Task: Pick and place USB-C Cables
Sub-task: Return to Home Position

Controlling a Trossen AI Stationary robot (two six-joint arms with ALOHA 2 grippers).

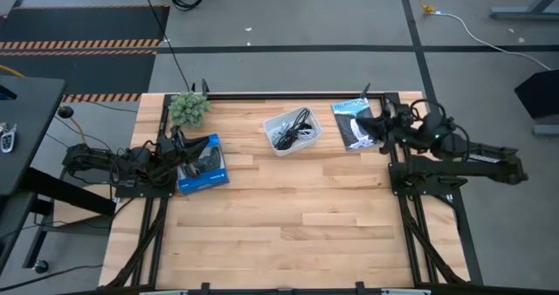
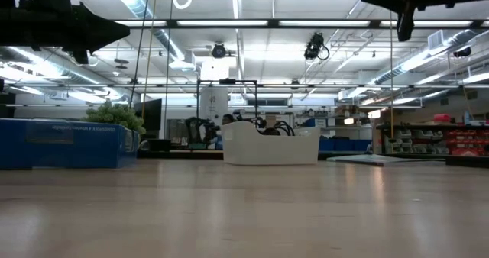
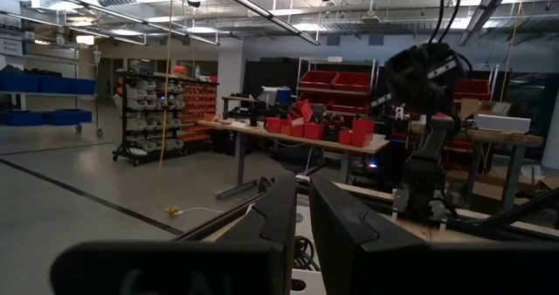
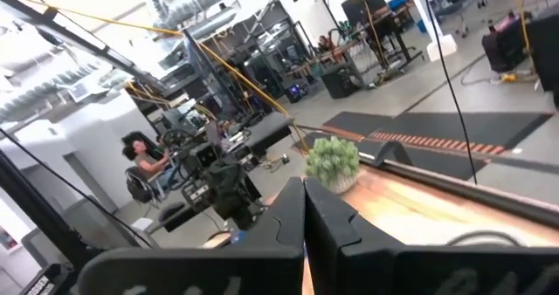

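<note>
Cables [image 1: 293, 131] heaped in white tray [image 1: 270, 121] near far edge; left claw [image 3: 301, 183] slightly open, right claw [image 4: 304, 184] closed, at side edges.

High camera hung overhead, looking straight down from well off on the whole table [image 1: 288, 225]. Low camera sat at tabletop height by the edge farthest from the white tray [image 1: 293, 131], facing level across the boards into the room; both views shared that tray and the blue box [image 1: 203, 164]. Left wrist camera, held above the table, faced across to the right arm [image 3: 428, 155] and the red-bin shelving [image 3: 336, 81]; right wrist camera, tilted, faced back at the left arm [image 4: 218, 190] and the potted plant [image 4: 332, 160], which the high view also held.
</note>
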